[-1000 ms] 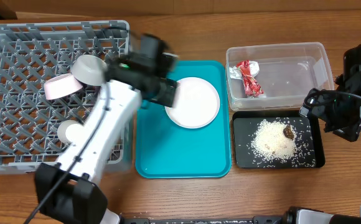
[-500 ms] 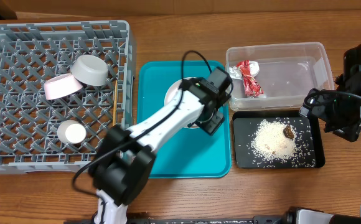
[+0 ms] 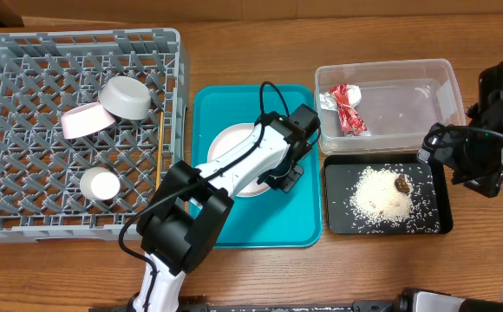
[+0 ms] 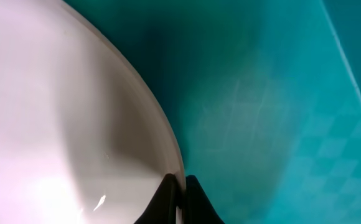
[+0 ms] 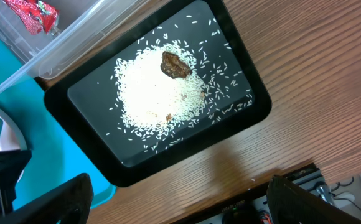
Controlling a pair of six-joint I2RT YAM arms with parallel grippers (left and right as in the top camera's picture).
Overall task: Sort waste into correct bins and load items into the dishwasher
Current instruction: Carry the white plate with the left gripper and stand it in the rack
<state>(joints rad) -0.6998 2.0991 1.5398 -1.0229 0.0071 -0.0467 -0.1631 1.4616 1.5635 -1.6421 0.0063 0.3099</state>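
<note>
The white plate [image 3: 232, 154] lies on the teal tray [image 3: 295, 224]. My left gripper [image 3: 288, 172] is shut on the plate's right rim; in the left wrist view the black fingertips [image 4: 165, 202] pinch the plate [image 4: 75, 124] edge. The white bowl [image 3: 126, 97], pink dish [image 3: 82, 121], white cup [image 3: 101, 184] and chopsticks [image 3: 161, 130] sit in the grey dishwasher rack [image 3: 26, 52]. The red wrapper [image 3: 347, 108] lies in the clear tub [image 3: 408, 95]. Rice [image 5: 155, 93] with a brown scrap [image 5: 175, 64] lies in the black tray [image 5: 249, 118]. My right gripper [image 5: 180, 199] hovers open, holding nothing.
The rack fills the left of the wooden table, the teal tray [image 4: 261, 93] the middle, the tub and black tray [image 3: 438, 227] the right. My left arm stretches diagonally over the teal tray. The right arm [image 3: 494, 121] stands at the table's right edge.
My left arm came down to the plate's right edge, and its jaws closed on the rim. The right arm has not moved.
</note>
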